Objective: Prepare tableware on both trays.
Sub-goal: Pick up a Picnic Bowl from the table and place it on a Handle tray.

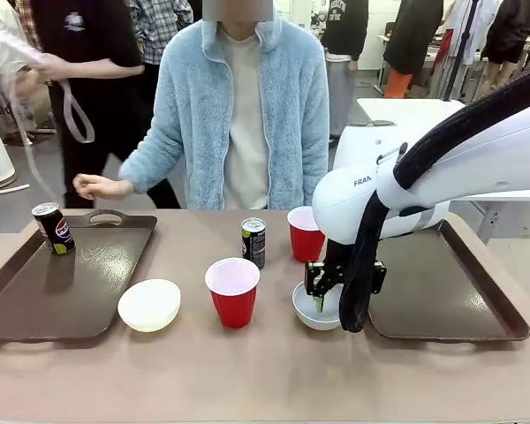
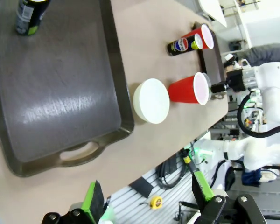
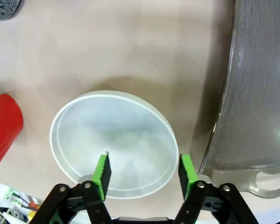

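The right gripper (image 3: pixel 142 161) points down over the grey-white bowl (image 3: pixel 112 135), its jaws partly open and straddling the rim. One green pad sits inside the bowl and the other just outside it, on the side facing the right tray (image 3: pixel 261 93). The pads are not pressed onto the rim, so the bowl is not held. The bowl stands on the table (image 1: pixel 247 371) just beside the near left corner of that tray. To its left on the bare table stands the near red cup (image 1: pixel 233 291), and further left the cream bowl (image 1: pixel 148 305) lies just beside the left tray (image 1: pixel 71 283). Behind the grey-white bowl stand the far red cup (image 1: pixel 305 234) and a dark can (image 1: pixel 253 241), close together. A second can (image 1: pixel 53 228) stands in the far left corner of the left tray, near the person's hand (image 1: pixel 93 186). The left gripper (image 2: pixel 147 193) hangs above the near edge of the table, jaws wide apart and empty.
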Tool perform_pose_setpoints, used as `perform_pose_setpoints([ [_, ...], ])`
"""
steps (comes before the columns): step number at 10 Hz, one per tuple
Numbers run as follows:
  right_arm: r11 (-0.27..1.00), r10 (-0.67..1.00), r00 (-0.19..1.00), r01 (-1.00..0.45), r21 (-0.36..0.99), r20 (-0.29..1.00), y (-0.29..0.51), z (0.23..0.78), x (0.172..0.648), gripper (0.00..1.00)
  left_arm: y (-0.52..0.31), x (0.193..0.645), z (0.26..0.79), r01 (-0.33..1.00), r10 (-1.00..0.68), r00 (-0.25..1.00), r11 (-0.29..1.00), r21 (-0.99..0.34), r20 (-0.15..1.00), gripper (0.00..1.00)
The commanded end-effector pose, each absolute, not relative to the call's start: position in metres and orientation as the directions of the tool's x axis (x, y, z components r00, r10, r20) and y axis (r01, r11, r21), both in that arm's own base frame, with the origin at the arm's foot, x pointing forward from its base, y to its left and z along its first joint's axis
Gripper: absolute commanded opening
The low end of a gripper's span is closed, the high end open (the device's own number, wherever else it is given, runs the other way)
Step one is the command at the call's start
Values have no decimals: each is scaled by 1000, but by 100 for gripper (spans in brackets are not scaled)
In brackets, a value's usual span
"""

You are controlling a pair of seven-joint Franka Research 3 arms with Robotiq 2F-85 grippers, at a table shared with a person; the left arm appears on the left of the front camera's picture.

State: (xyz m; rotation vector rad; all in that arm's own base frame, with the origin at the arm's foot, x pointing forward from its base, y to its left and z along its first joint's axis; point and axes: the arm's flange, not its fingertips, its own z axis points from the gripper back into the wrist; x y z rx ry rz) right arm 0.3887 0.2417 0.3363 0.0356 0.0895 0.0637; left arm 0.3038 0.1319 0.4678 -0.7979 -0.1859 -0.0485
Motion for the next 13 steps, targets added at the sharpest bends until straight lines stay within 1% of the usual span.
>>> perform_pose_setpoints([
  [1, 996, 82, 994, -80, 24, -74, 243, 336, 397, 36, 134, 303, 468, 118, 27, 982, 692, -712, 189, 100],
  [2, 996, 82, 994, -81, 23, -71, 243, 339, 396, 0, 134, 303, 468, 118, 27, 982, 692, -712, 189, 100],
  [8, 998, 61, 997, -60, 23, -51, 239, 343, 394, 0, 134, 303, 468, 118, 27, 982, 692, -712, 189, 100],
  [9, 999, 38, 998, -37, 25, -53, 239, 345, 393, 0, 134, 303, 468, 118, 27, 982, 692, -712, 189, 100],
  [10, 1000, 3, 996, -2, 11, -89, 239, 352, 392, 0, 134, 303, 468, 118, 27, 982, 692, -712, 189, 100],
  [11, 1000, -2, 994, 3, 10, -108, 236, 367, 390, 0, 134, 303, 468, 118, 27, 982, 692, -712, 189, 100],
  [13, 997, -12, 996, 19, 69, -91, 227, 421, 385, 0, 134, 303, 468, 118, 27, 982, 692, -712, 189, 100],
])
